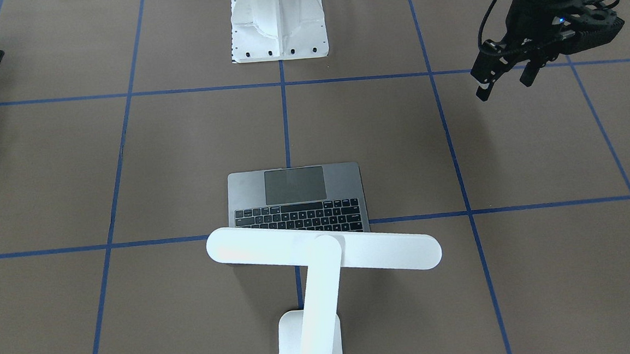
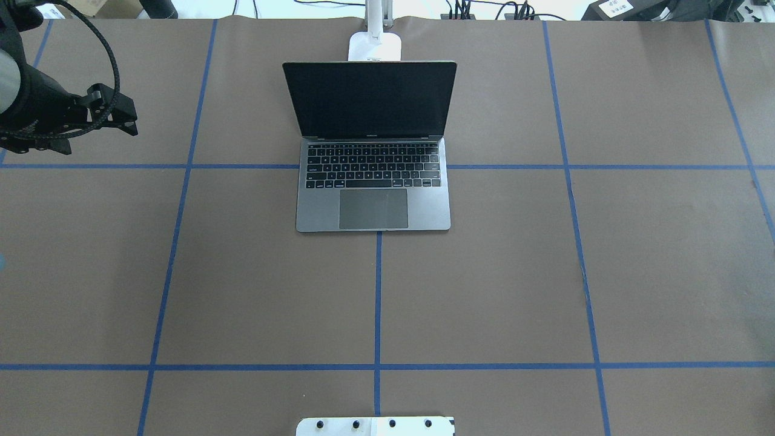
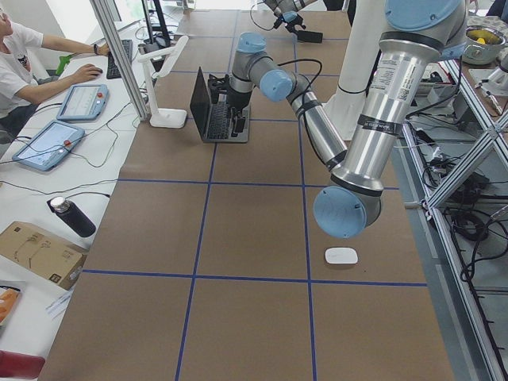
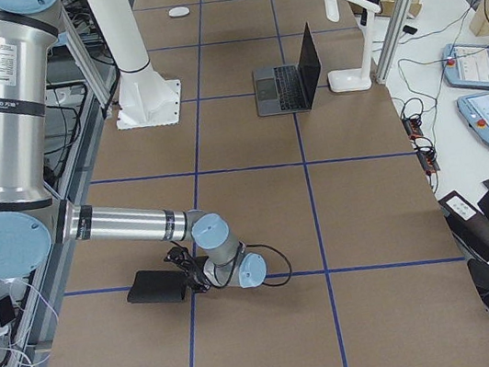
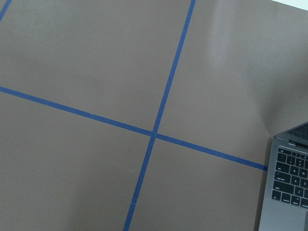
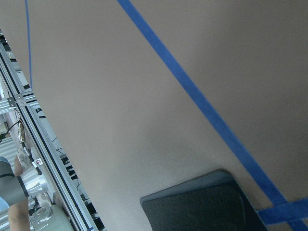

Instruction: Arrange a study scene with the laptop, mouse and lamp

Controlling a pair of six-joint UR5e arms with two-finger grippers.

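Brown taped table (image 2: 242,290) carries open laptop (image 2: 373,181), lamp (image 1: 319,253), mouse (image 3: 341,255), black mat (image 4: 149,287), pedestal (image 1: 279,31).

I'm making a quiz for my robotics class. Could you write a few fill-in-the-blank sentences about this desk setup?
1. The laptop has its lid ___.
2. The lamp stands ___ the laptop's screen.
3. The mouse lies nearest the ___ arm.
4. The left hand holds ___.
Missing words: open; behind; left; nothing.
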